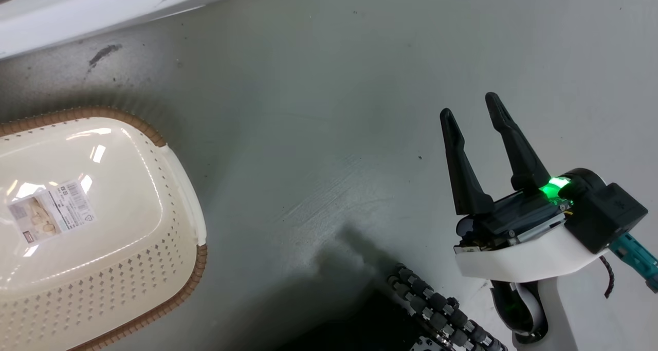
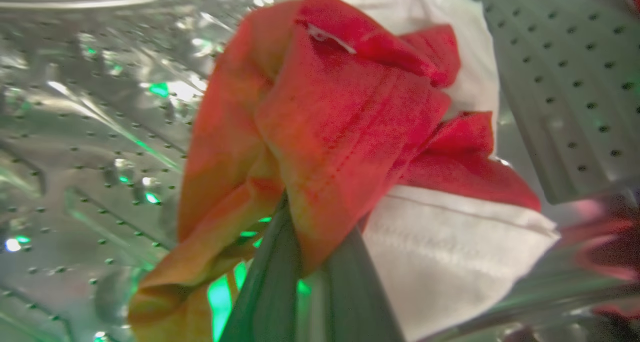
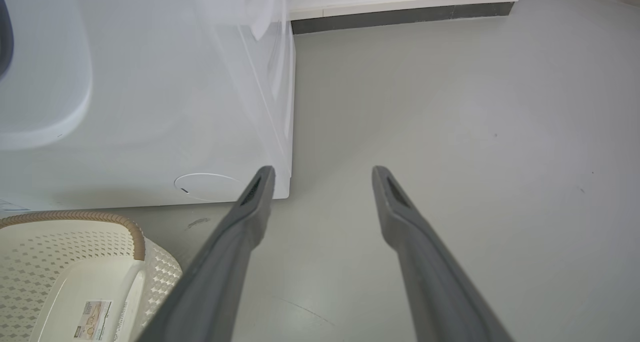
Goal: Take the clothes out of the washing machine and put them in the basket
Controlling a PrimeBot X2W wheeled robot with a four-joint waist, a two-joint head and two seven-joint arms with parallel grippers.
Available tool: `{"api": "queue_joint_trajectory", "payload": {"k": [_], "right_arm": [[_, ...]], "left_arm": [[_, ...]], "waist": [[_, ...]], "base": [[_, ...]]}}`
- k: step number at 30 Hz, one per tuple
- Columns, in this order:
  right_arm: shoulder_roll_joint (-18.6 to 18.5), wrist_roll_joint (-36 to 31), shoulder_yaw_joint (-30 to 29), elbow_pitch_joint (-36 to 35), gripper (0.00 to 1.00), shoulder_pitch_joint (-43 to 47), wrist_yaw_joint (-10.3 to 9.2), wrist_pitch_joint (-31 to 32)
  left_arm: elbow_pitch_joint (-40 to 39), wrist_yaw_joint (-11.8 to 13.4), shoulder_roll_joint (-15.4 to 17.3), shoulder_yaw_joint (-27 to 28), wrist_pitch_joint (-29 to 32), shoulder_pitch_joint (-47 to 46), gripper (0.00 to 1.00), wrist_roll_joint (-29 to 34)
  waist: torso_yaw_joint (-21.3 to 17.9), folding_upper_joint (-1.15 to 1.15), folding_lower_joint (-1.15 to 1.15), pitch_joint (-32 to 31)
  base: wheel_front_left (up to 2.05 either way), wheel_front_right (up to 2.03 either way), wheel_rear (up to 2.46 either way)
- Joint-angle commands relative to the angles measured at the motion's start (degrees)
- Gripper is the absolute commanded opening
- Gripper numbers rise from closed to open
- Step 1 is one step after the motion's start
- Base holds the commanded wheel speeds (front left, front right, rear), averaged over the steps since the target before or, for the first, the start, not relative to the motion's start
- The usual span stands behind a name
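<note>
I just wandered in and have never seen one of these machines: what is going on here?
The robot is emptying a washing machine. Its left gripper is inside the steel drum, fingers closed on a red and white garment. Its right gripper is open and holds nothing, poised above the grey floor beside the machine. The cream basket sits on the floor nearby, with no clothes in the part that shows, so nothing has been dropped there yet.
</note>
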Motion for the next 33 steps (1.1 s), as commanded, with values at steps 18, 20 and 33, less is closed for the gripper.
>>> {"api": "queue_joint_trajectory", "payload": {"k": [18, 20, 33], "right_arm": [[0.0, -6.4, -8.1, 4.0, 1.0, 1.1, -0.05, -0.1], [0.0, -7.3, -8.9, 4.4, 1.0, 1.8, -0.06, -0.1], [0.0, -12.8, -11.9, 6.3, 1.0, 5.5, -0.05, -0.1]], "left_arm": [[10.6, 3.6, -13.8, 3.5, -35.1, 18.3, 0.0, -8.0], [11.6, 3.5, -15.3, 4.2, -39.0, 21.3, 0.0, -9.5], [11.5, 4.8, -23.1, 6.1, -52.6, 37.4, 0.0, -12.4]], "waist": [[8.5, 0.0, 0.0, -17.2], [9.5, 0.0, 0.0, -19.5], [16.1, 0.0, 0.0, -31.4]], "base": [[0.0, 0.0, 0.0], [0.0, 0.0, 0.0], [0.0, 0.0, 0.0]]}}
